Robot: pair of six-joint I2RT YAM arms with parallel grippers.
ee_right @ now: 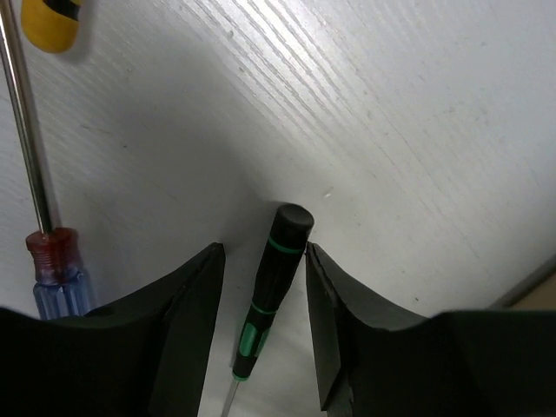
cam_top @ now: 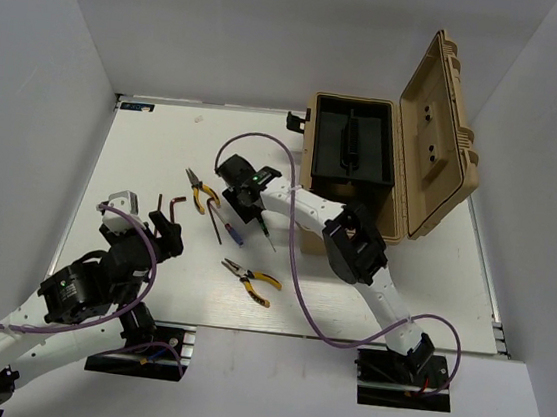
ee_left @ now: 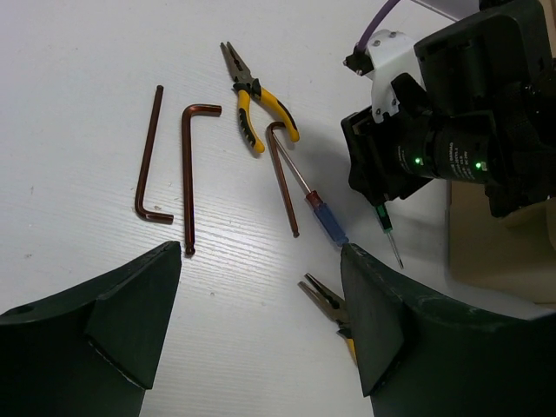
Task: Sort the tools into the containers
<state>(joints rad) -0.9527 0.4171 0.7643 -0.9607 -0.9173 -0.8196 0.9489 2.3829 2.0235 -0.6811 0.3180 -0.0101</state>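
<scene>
Right gripper (ee_right: pixel 264 261) straddles the green/black screwdriver (ee_right: pixel 268 295), fingers narrowly apart, handle lying lengthwise between them (left gripper (ee_left: pixel 261 252) gapes wide, further off).

Tools lying flat on the white surface, centre-left of the overhead view. Three dark L-shaped hex keys (ee_left: pixel 188 174) lie at the left. The upper yellow-handled pliers (cam_top: pixel 200 193) lie above them and the lower yellow-handled pliers (cam_top: pixel 250 281) lie below centre. The blue/red-handled screwdriver (cam_top: pixel 228 227) lies diagonally between the two pliers. The green/black-handled screwdriver (ee_right: pixel 274 278) lies to its right, apart.

You're in a robot lab cell: plain white panel walls (cam_top: pixel 228 32) close round the white wood-grain tabletop (cam_top: pixel 165 145) under your right gripper (cam_top: pixel 255 213).
</scene>
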